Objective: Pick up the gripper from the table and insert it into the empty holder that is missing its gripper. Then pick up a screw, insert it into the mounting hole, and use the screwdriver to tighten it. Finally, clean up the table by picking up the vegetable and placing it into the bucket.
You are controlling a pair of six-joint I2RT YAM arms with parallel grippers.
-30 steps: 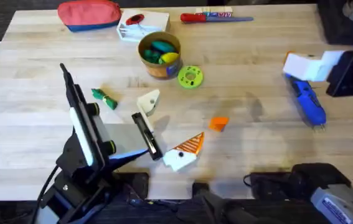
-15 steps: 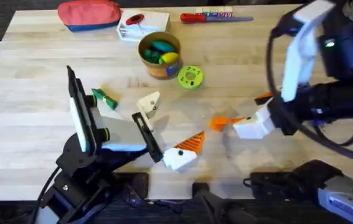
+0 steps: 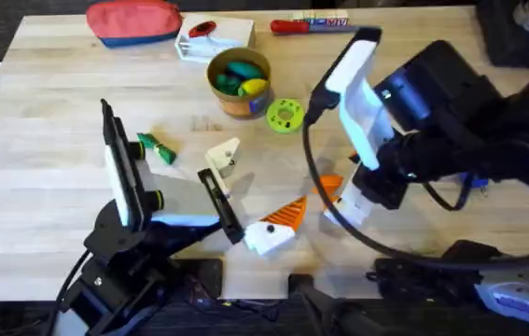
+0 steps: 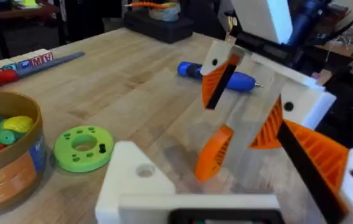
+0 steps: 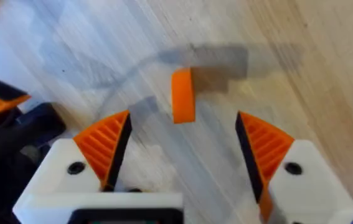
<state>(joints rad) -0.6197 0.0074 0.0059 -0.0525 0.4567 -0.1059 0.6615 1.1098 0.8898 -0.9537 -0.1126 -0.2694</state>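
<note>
Orange ribbed pads of your right gripper [image 5: 182,146] hang spread wide over the small orange gripper [image 5: 183,96] block on pale wood grain.

Nearest you, your left gripper [image 3: 245,229] is held above the wooden table [image 3: 49,177], its white wedge finger and ribbed orange pad open, beside the loose cream holder [image 3: 224,154], a smooth wedge with small dark holes. Left of that lies the green toy vegetable [image 3: 156,147]. Your right arm reaches across the middle, its jaws apart above the block, not touching it. Farther back stand a green ring disc [image 3: 285,115] and the round tan cardboard bucket [image 3: 239,82] holding toy pieces. The blue-handled screwdriver [image 4: 221,76] lies on the table beyond your right gripper.
</note>
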